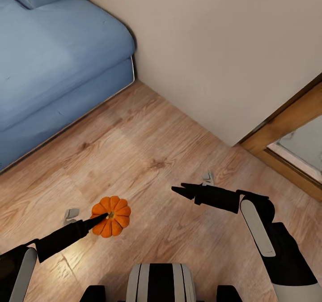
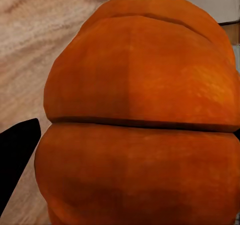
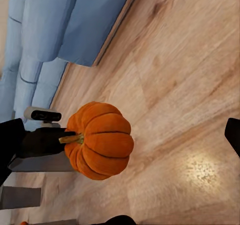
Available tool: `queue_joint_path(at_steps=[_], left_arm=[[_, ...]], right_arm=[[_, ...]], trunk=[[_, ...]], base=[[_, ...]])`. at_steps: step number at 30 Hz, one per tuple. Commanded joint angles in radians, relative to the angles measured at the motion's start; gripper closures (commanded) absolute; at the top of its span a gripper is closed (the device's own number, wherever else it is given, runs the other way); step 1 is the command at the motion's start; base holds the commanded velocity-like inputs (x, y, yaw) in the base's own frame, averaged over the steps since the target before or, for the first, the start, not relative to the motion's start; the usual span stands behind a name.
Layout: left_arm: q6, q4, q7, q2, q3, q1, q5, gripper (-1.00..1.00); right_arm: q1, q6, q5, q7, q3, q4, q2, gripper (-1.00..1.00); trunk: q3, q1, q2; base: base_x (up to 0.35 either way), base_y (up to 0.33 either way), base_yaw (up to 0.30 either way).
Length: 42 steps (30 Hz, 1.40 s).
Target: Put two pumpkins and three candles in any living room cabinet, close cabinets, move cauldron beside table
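Pumpkin (image 1: 112, 215) on wood floor (image 1: 161, 159), 7 o'clock in head view, below blue sofa (image 1: 53, 60). Left claw (image 1: 99, 219) tips at pumpkin's top, over its stem; grip or gap: cannot tell. Right claw (image 1: 178, 189) at 3 o'clock of pumpkin, well apart, fingers pinched together, empty. No legible writing.

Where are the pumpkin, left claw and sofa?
pumpkin (image 1: 117, 217): head view, ribbed top right of the stem.
left claw (image 1: 99, 219): head view, dark tip over the pumpkin.
sofa (image 1: 53, 60): head view, blue seat cushion.
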Motion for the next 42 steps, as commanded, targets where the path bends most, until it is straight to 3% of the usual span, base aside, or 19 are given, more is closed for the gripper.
queue_joint_path(at_steps=[1,2,4,6,7,9,24,25,27,28,30,42], left_arm=[[0.001,-0.003,-0.001,0.001,0.002,0.001,0.001,1.0],[0.002,-0.013,-0.001,0.002,0.023,0.01,0.006,1.0],[0.005,-0.047,-0.002,-0.002,0.14,0.041,0.025,1.0],[0.006,-0.061,-0.002,-0.005,0.227,0.056,0.038,1.0],[0.007,-0.067,-0.002,-0.007,0.26,0.062,0.043,1.0],[0.007,-0.072,-0.002,-0.009,0.286,0.067,0.047,1.0],[0.008,-0.072,-0.001,-0.014,0.298,0.073,0.05,1.0],[0.007,-0.071,-0.001,-0.02,0.296,0.073,0.048,1.0],[0.002,-0.067,0.001,-0.055,0.278,0.078,0.039,1.0],[-0.002,-0.068,0.002,-0.082,0.265,0.108,0.029,1.0],[-0.006,-0.068,0.005,-0.096,0.26,0.137,0.024,1.0],[-0.076,-0.049,0.004,-0.134,0.258,0.197,0.025,1.0]], right_arm=[[0.0,-0.007,0.0,0.001,0.0,0.0,0.0,-1.0],[0.001,-0.024,0.0,0.002,0.001,0.0,0.0,-1.0],[0.001,-0.048,0.0,0.002,0.002,0.0,0.0,-1.0],[0.002,-0.057,0.0,0.002,0.002,0.0,0.0,-1.0],[0.002,-0.061,0.0,0.002,0.003,0.0,0.0,-1.0],[0.002,-0.064,0.0,0.002,0.003,0.0,0.0,-1.0],[0.002,-0.068,0.001,0.001,0.004,0.0,0.004,-1.0],[0.002,-0.068,0.001,0.001,0.004,0.0,0.004,-1.0],[0.003,-0.069,0.002,0.001,0.004,0.0,0.005,-1.0],[0.003,-0.07,0.003,-0.001,0.004,0.0,0.005,-1.0],[0.004,-0.07,0.003,-0.001,0.013,0.0,0.005,-1.0],[0.005,-0.058,0.003,-0.009,0.062,0.0,0.01,-1.0]], trunk=[[0.004,0.0,0.0],[0.008,-0.001,0.001],[0.016,-0.002,0.001],[0.023,-0.003,0.001],[0.027,-0.003,0.002],[0.035,-0.004,0.002],[0.093,-0.011,0.006],[0.097,-0.011,0.006],[0.105,-0.012,0.006],[0.108,-0.013,0.007],[0.116,-0.013,0.007],[0.163,-0.019,0.01]], base=[[0.0,0.0,0.0],[0.0,0.0,0.0],[0.0,0.0,0.0],[0.0,0.0,0.0],[0.0,0.0,0.0],[0.0,0.0,0.0],[0.0,0.0,0.0],[0.0,0.0,0.0],[0.0,0.0,0.0],[0.0,0.0,0.0],[0.0,0.0,0.0],[0.0,0.0,0.0]])
